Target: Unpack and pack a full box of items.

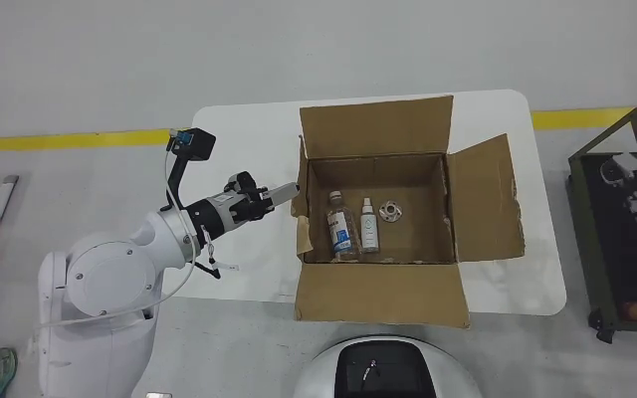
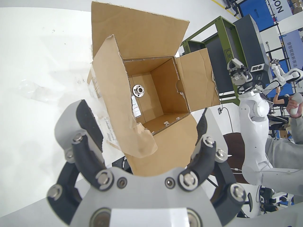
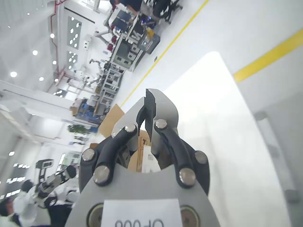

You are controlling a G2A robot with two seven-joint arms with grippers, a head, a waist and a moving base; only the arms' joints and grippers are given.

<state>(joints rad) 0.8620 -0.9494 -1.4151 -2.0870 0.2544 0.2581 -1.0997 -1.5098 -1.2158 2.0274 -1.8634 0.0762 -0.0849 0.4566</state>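
While the box (image 1: 376, 127) sits open on the table (image 1: 244, 134) with a clear bottle (image 1: 340, 231), a spray bottle (image 1: 369, 227) and a metal fitting (image 1: 389, 210) inside, I hold my left gripper (image 2: 143, 111) open and empty beside its flap, ready to reach in; my right gripper (image 3: 144, 116) is pinched closed on nothing.

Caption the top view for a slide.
Left gripper beside open brown cardboard box holding two clear plastic bottles and a round metal flange.

Left gripper (image 2: 144, 109) gapes before the cardboard box (image 2: 165, 90).
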